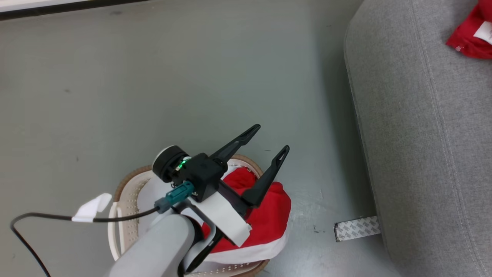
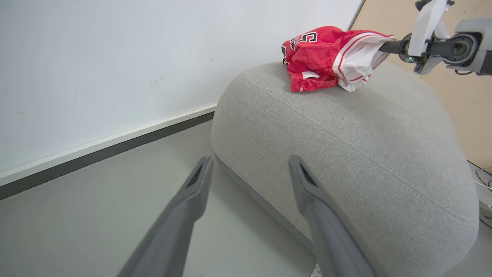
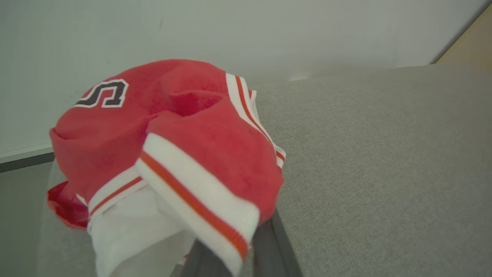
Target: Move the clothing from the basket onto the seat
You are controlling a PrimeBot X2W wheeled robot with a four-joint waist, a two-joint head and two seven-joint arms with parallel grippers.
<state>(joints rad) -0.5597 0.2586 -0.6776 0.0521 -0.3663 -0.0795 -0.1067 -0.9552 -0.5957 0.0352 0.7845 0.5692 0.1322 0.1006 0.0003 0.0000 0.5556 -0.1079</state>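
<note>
The white basket point(image 1: 123, 184) with a tan rim stands on the floor at the bottom of the head view, with red clothing point(image 1: 271, 215) with a white edge heaped in it. My left gripper point(image 1: 272, 137) hovers just above it, open and empty, fingers pointing toward the seat point(image 1: 423, 134). In the left wrist view the left gripper point(image 2: 250, 159) frames the seat's point(image 2: 346, 146) rounded edge. A red jersey point(image 2: 326, 57) lies on top of the seat, with my right gripper point(image 2: 388, 47) shut on its white end. Up close, the jersey point(image 3: 184, 146) drapes over the dark fingers point(image 3: 269, 250).
Grey floor stretches between basket and seat. A patterned grey strip point(image 1: 357, 227) lies on the floor at the seat's base. A black cable with a white tag point(image 1: 92, 207) trails from my left wrist. A white wall with a dark baseboard point(image 2: 115, 146) runs behind.
</note>
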